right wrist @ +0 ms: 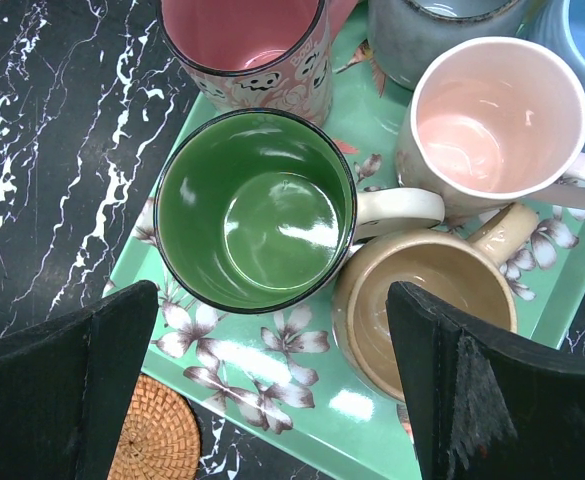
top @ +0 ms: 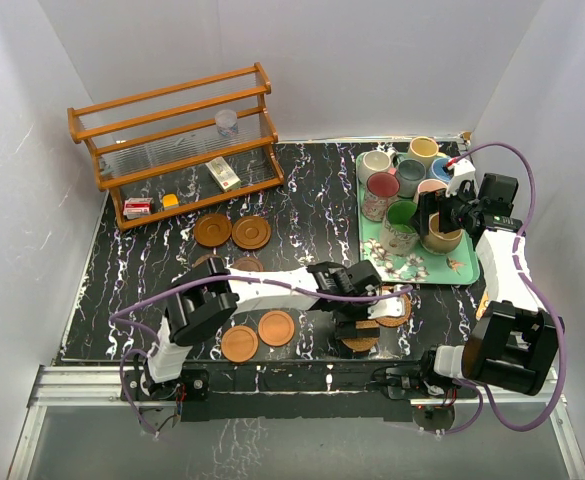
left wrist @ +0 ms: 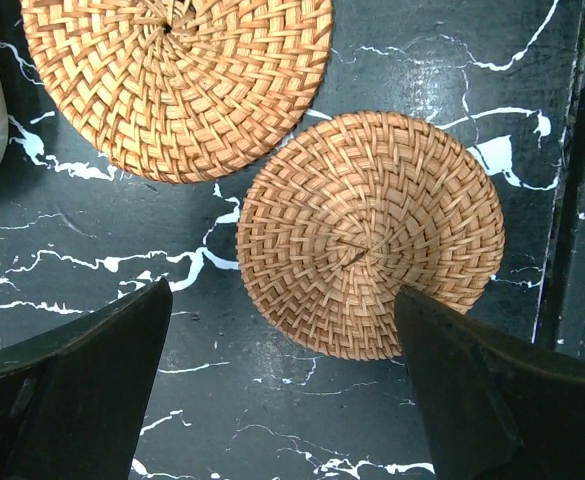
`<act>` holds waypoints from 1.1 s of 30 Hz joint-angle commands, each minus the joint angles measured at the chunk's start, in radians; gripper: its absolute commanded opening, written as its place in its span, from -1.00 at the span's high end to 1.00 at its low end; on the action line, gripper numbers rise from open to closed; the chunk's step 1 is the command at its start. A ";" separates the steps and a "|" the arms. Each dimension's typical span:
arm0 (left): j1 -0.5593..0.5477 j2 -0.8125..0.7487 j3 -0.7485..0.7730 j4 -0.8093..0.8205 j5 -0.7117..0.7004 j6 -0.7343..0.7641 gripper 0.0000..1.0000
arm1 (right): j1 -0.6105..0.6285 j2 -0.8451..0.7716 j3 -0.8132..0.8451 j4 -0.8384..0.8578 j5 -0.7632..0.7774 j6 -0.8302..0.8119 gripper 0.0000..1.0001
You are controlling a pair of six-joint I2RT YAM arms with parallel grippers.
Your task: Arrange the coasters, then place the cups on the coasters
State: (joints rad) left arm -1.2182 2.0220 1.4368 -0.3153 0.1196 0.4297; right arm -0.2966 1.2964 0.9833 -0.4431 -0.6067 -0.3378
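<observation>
Two woven wicker coasters (left wrist: 177, 80) (left wrist: 370, 230) lie on the black marble table. My left gripper (left wrist: 282, 385) hangs open just above them, its right finger (left wrist: 492, 390) over the nearer coaster's edge. In the top view this gripper (top: 360, 322) is at the table's front middle. Brown wood coasters (top: 212, 229) (top: 251, 232) lie at mid-left and orange ones (top: 239, 343) (top: 276, 327) near the front. My right gripper (right wrist: 272, 385) is open above the tray, over the green cup (right wrist: 255, 210) and tan cup (right wrist: 422, 310). Pink (right wrist: 497, 120), maroon (right wrist: 244, 40) and grey-blue (right wrist: 442, 30) cups stand behind.
The green floral tray (top: 412, 268) at the right holds all the cups. A wooden rack (top: 172, 140) stands at back left with a clear plastic cup (top: 227, 122) and small items. A wicker coaster (right wrist: 157, 440) lies just off the tray's corner.
</observation>
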 commanded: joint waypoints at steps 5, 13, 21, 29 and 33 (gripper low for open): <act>0.078 -0.114 -0.143 -0.048 -0.048 0.063 -0.85 | -0.006 -0.033 -0.003 0.048 -0.015 0.002 -0.97; 0.177 -0.281 -0.197 -0.137 0.065 0.083 -0.88 | -0.006 -0.014 -0.004 0.049 -0.009 0.000 -0.97; 0.278 -0.399 -0.304 -0.238 0.141 0.159 -0.88 | -0.006 0.002 -0.005 0.047 -0.002 -0.003 -0.97; 0.278 -0.430 -0.422 -0.190 0.114 0.197 -0.88 | -0.006 0.012 -0.003 0.044 -0.004 -0.004 -0.97; 0.278 -0.421 -0.452 -0.151 0.066 0.210 -0.88 | -0.006 0.011 -0.004 0.045 -0.002 -0.004 -0.97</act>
State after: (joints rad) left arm -0.9382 1.6272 1.0035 -0.4976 0.2173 0.6079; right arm -0.2966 1.3155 0.9833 -0.4431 -0.6075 -0.3382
